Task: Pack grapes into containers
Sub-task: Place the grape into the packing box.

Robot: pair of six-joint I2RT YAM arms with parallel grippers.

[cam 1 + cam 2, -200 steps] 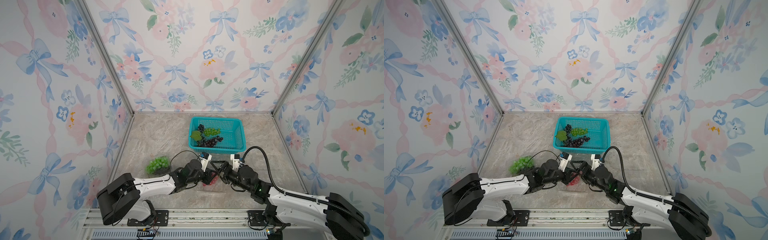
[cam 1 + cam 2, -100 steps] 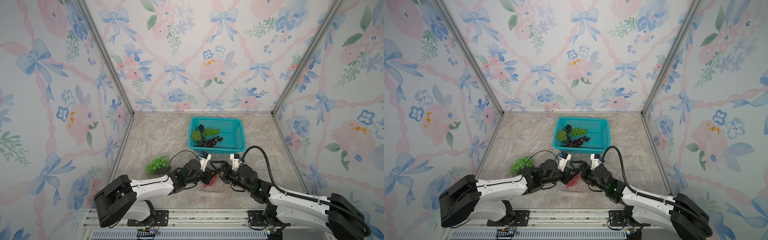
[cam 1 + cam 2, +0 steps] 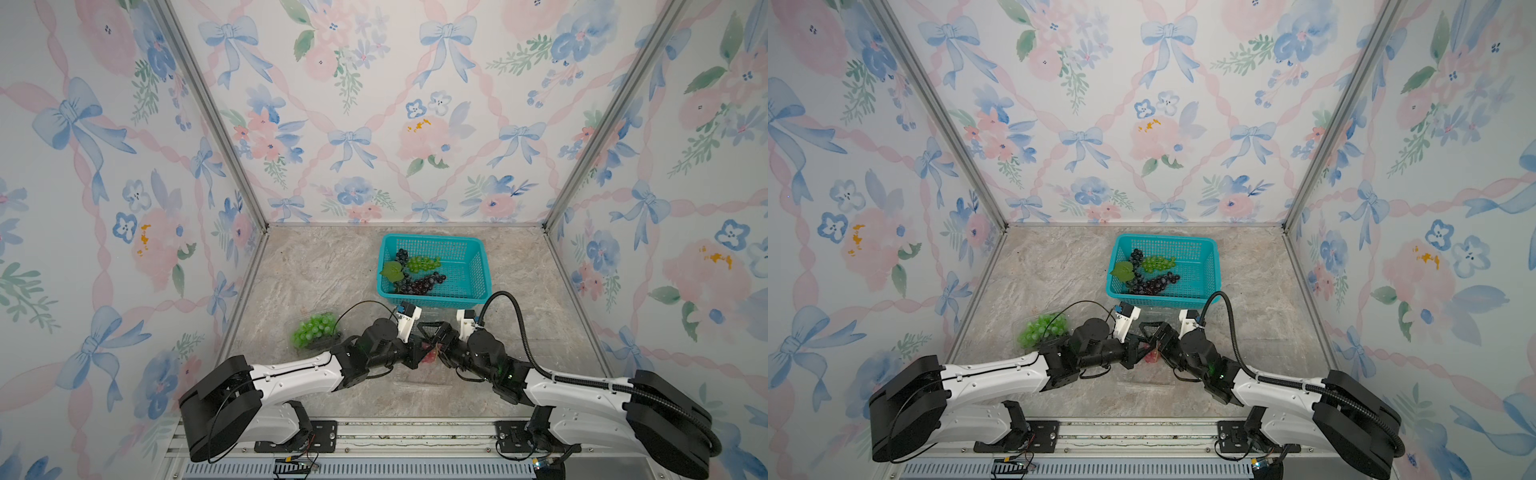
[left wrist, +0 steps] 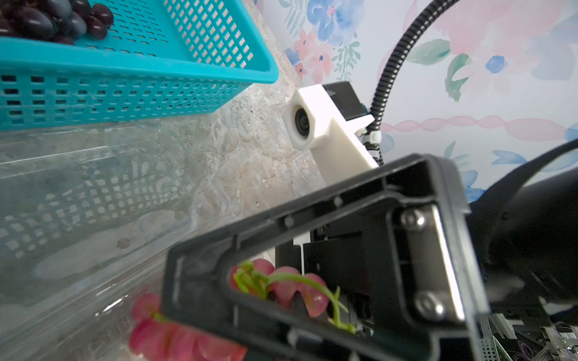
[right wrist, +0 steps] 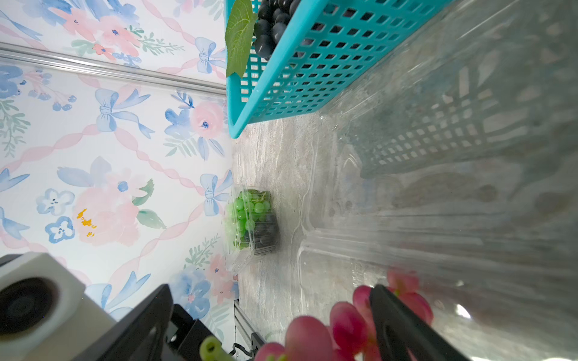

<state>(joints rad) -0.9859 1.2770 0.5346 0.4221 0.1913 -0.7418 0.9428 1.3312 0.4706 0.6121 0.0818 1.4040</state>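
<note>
A red bunch of grapes (image 3: 430, 355) (image 3: 1152, 356) hangs low over an open clear container (image 3: 415, 386) (image 3: 1142, 380) at the front middle. My two grippers meet over it. The left gripper (image 3: 417, 358) is shut beside the bunch, and its green stem (image 5: 212, 348) ends near it; I cannot tell whether it is pinched. The right gripper (image 3: 435, 345) is open, with one finger (image 5: 400, 322) among the red berries (image 5: 312, 337). Green grapes (image 3: 313, 330) fill a second clear container at the left. Dark and green bunches (image 3: 415, 272) lie in the teal basket (image 3: 432, 296).
The teal basket (image 3: 1163, 296) stands right behind the open container, whose raised lid (image 5: 469, 125) mirrors it. The packed container (image 5: 250, 218) sits close to the left wall. The right arm's black cable (image 3: 519, 324) arcs above the marble floor.
The left gripper's jaws have closed the last small bit. Both arms have stayed almost in place over the open container with the red bunch.
</note>
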